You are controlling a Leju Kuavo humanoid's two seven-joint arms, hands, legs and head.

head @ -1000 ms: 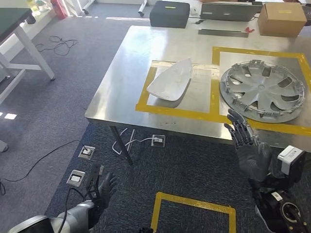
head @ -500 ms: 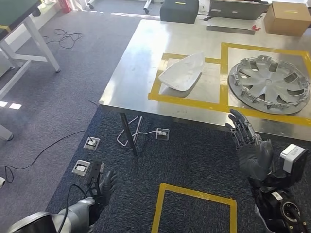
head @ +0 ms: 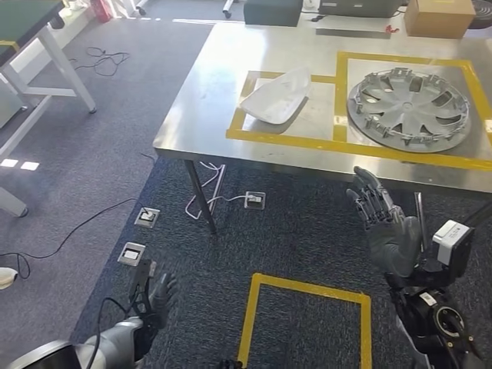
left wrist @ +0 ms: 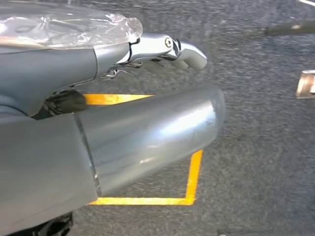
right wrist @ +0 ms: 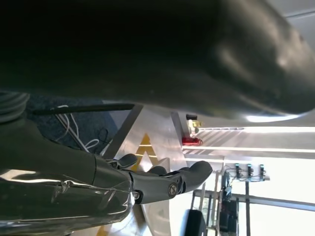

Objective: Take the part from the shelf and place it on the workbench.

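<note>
A silver wheel cover point(head: 407, 106) lies flat inside a yellow-taped square on the steel workbench point(head: 197, 115), at its right. A white curved shell part point(head: 277, 96) rests in the taped square to its left. My right hand point(head: 383, 223) is raised in front of the bench's near edge, fingers spread, holding nothing. Its fingers point(right wrist: 167, 181) point toward the bench in the right wrist view. My left hand point(head: 152, 300) hangs low over the carpet at the lower left, fingers loosely apart and empty. Its fingers point(left wrist: 163, 51) stretch out above the floor.
A yellow taped rectangle point(head: 304, 319) marks the carpet between my arms. Floor sockets point(head: 132, 254) and cables point(head: 211, 192) lie under and beside the bench. A cardboard box point(head: 438, 15) and a dark case point(head: 275, 11) stand at the bench's far edge. A white table leg point(head: 61, 65) stands at the far left.
The whole picture has shifted, with the bench sliding up and away in the frame: the camera moved. Both hands keep their pose, empty.
</note>
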